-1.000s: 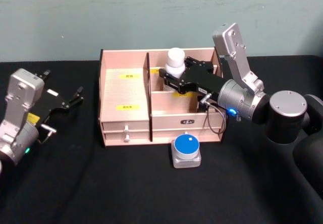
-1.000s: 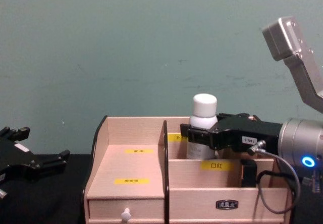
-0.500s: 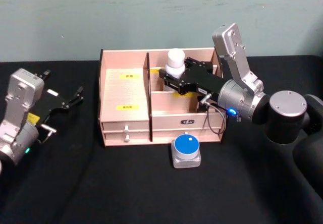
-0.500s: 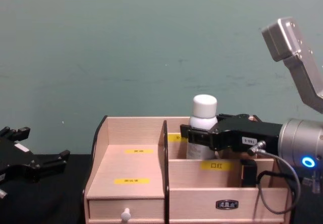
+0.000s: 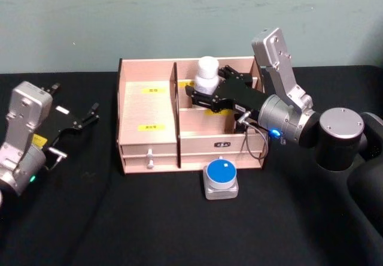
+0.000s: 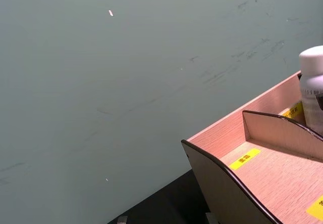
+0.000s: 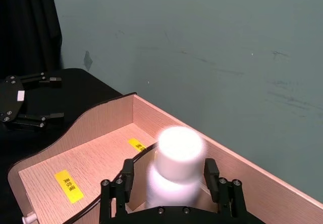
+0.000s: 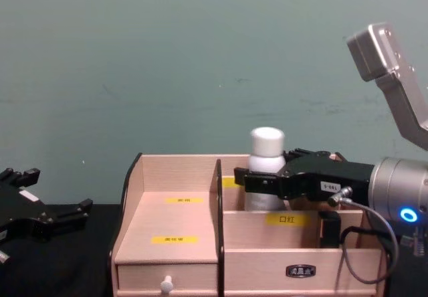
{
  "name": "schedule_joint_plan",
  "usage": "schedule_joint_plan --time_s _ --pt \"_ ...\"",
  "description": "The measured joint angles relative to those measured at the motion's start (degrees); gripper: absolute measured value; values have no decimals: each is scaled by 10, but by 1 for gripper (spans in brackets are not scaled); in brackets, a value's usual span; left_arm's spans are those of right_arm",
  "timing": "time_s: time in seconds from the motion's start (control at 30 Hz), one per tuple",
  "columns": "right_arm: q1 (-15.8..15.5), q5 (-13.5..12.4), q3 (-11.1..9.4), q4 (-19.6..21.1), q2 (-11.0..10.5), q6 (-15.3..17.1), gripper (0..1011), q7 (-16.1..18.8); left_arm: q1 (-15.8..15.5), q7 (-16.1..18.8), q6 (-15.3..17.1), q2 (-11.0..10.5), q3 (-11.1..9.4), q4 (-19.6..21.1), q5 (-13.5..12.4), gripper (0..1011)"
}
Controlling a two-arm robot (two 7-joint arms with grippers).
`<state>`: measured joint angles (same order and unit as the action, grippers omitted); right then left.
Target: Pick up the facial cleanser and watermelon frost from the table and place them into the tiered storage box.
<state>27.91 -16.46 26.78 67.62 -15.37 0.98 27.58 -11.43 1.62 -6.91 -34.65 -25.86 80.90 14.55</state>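
The right gripper point(image 5: 206, 81) reaches over the tiered storage box point(image 5: 157, 107), which stands toward the table's point(image 5: 149, 230) back edge, about midway along it. The gripper sits at the rear compartment on the box's right side. The facial cleanser point(image 5: 207, 69) (a white bottle with a white cap, which I take to be that item) stands upright in that compartment, its cap well above the rim. In the right wrist view the fingers point(image 7: 127, 177) stand either side of the bottle, spread a little wider than its body, with a sliver of gap on at least one side. So I judge the grip to be let go, or very nearly.

The step in hand looks like the release. To do it well, both fingers should be plainly clear of the bottle before the arm moves. The arm should then draw back along its own line, or lift first, so that nothing drags on the cap. A tall, narrow bottle like this would probably tip at a slight nudge, and the compartment wall is low.

The watermelon frost point(image 5: 221, 179), a small blue-lidded pot, sits on the table just in front of the box's front face, not yet picked up.

The left gripper point(image 5: 76, 101) hangs parked near the table's left edge, its fingers spread and holding nothing
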Motion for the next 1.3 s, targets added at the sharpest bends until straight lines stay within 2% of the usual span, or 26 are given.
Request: schedule_joint_plan --time_s 0.17,0.3,0.47,0.7,0.8,0.93,0.97,1.07,1.17,1.3 --pt "0 0 0 0 0 0 996 0 0 0 0 0 0 0 0 1001" --pt "-4 -1 -3 11 -4 1 1002 0 0 0 0 0 0 0 0 1001" --pt "-14 -5 -11 50 -21 12 1002 -3 0 0 0 0 0 0 0 1001" --pt "-45 -9 -22 129 -56 44 1003 -10 0 0 0 0 0 0 0 1001" --pt "-75 -19 -32 188 -80 75 1002 -18 0 0 0 0 0 0 0 1001" --pt "-106 -26 -42 240 -99 103 1002 -32 0 0 0 0 0 0 0 1001" --pt "-127 -31 -49 271 -110 121 1002 -42 0 0 0 0 0 0 0 1001" --pt "-156 -39 -60 313 -123 147 1002 -57 0 0 0 0 0 0 0 1001" --pt "-208 -51 -78 377 -142 183 1002 -81 0 0 0 0 0 0 0 1001" --pt "-256 -55 -95 429 -156 206 1002 -106 0 0 0 0 0 0 0 1001"
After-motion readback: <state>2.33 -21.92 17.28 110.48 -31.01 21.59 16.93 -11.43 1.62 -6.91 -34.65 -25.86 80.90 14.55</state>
